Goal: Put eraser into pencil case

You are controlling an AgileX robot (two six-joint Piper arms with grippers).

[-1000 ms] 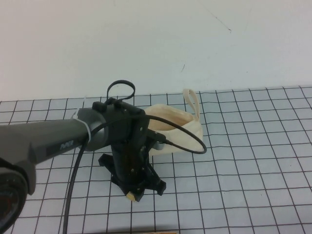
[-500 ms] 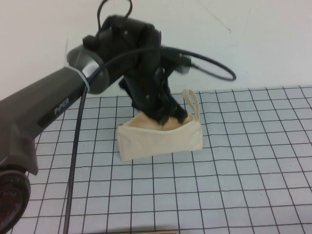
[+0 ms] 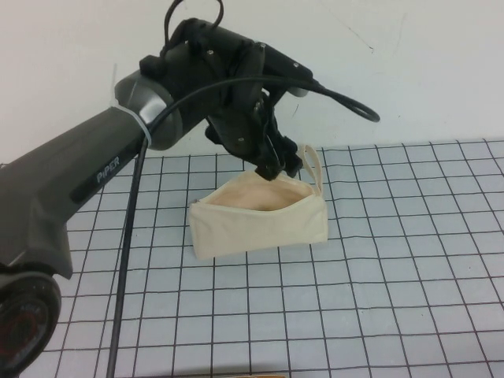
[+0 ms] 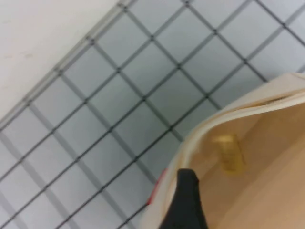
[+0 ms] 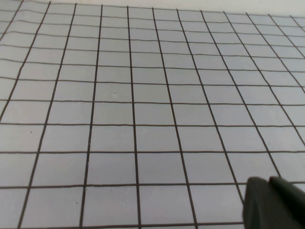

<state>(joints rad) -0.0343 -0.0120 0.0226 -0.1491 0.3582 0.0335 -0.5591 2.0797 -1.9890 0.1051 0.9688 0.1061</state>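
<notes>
The cream pencil case (image 3: 260, 224) stands on the grid mat with its mouth open upward and its loop strap (image 3: 313, 164) at the far right end. My left gripper (image 3: 277, 167) hangs just above the open mouth, open and empty. In the left wrist view one black finger (image 4: 188, 195) shows at the pouch rim. The pale yellow eraser (image 4: 230, 152) lies loose on the peach lining inside the pencil case (image 4: 200, 133), apart from the finger. My right gripper (image 5: 276, 202) hovers over bare mat with its fingers together; it is out of the high view.
The grey grid mat (image 3: 394, 260) covers the table in front of a white wall (image 3: 409, 71). My left arm and its cable (image 3: 126, 236) reach across the left side. A tan edge (image 3: 252, 376) peeks in at the bottom of the high view.
My left gripper rose from the mat's front, where it held the eraser, moved back over the pouch, then lifted slightly. The eraser now lies inside the pouch.
</notes>
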